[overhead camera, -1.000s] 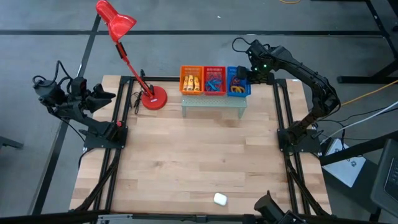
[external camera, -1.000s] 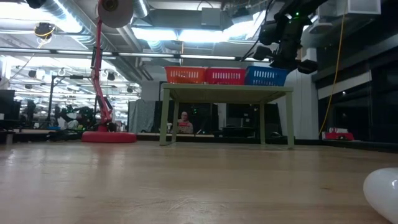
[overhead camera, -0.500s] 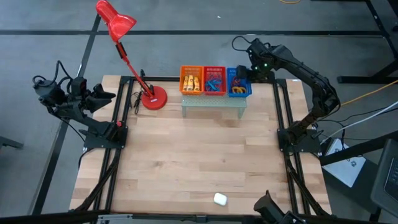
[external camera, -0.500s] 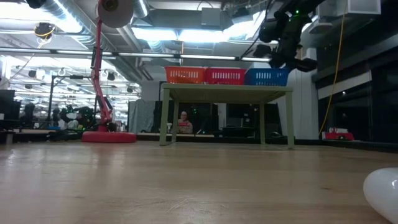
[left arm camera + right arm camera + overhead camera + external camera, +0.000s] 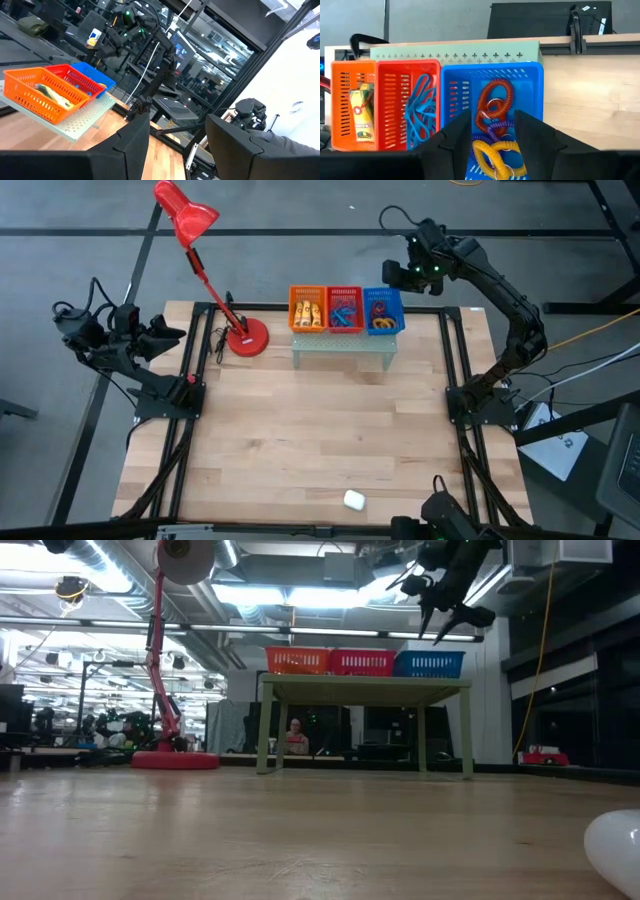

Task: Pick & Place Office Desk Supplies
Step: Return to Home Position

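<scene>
Starting at the near edge of the pale wooden table (image 5: 320, 430), a small white rounded object (image 5: 353, 500) lies alone at the bottom centre of the high view, with bare wood beyond it. The left gripper (image 5: 177, 127) waits off the table's left edge, its 2 fingers spread apart and holding nothing.

Farther back, at the top centre of the high view, a pale green perforated riser (image 5: 345, 352) carries 3 small plastic containers in a row with no gap visible between them. They are an orange mesh basket (image 5: 308, 308) with small yellow-and-green crayon boxes lying in it, a red mesh basket (image 5: 345, 308) holding thin blue loops (image 5: 422, 107), and a blue mesh basket (image 5: 383, 310) holding coiled orange, purple and yellow loops (image 5: 494, 102). A red desk lamp (image 5: 245, 338) stands just left of the riser. Farthest off, the right gripper (image 5: 398, 273) hangs above and behind the blue mesh basket, clear of it, fingers parted and empty.

Each basket looks light and stiff but thin-walled, so I judge a pinch over 1 upright wall at the rim to be the safest hold; a hard squeeze would probably flex it. The loops look soft and springy, apt to snag on each other. The crayon boxes look smooth and flat-sided, unlikely to roll, and are best taken across the middle.
</scene>
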Robot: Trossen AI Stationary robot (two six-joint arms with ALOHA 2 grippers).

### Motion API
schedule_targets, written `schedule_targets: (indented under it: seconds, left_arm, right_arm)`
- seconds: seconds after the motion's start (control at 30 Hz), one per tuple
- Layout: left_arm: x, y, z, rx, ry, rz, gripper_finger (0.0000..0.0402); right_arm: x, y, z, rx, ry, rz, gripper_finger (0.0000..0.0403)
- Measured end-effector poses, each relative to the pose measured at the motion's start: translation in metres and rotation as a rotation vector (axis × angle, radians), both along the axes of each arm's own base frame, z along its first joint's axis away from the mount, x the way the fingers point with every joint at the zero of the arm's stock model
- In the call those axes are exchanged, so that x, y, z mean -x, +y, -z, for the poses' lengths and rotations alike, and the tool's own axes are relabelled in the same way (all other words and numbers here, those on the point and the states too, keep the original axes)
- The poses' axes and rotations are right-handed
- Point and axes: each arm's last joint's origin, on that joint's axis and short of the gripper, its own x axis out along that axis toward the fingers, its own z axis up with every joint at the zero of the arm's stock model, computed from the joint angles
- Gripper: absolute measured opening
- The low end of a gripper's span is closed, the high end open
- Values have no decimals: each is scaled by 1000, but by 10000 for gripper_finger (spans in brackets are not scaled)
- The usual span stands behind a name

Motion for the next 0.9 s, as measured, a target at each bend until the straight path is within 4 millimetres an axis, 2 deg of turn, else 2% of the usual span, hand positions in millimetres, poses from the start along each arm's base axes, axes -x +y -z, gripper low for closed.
schedule_targets:
  seconds: [0.3,0.37,0.43,0.5,0.63,0.77,0.9]
  left_arm:
    - [0,0,0,-6,0,-1,189]
    - [0,0,-1,-25,-9,-10,189]
    - [1,1,-7,-49,-67,-18,189]
    - [8,4,-19,-72,-150,-27,189]
    - [41,18,-40,-135,-208,-70,189]
    - [74,32,-46,-154,-172,-66,189]
    - [94,39,-51,-103,-202,-36,189]
  right_arm:
    - [-3,1,-4,38,3,2,150]
    - [-8,4,-10,93,-41,-20,151]
    - [-14,12,-25,185,-137,-53,151]
    - [-17,26,-46,297,-257,-92,151]
    - [-13,67,-93,555,-465,-228,151]
    - [4,116,-132,739,-647,-285,151]
    - [26,157,-157,797,-841,-386,151]
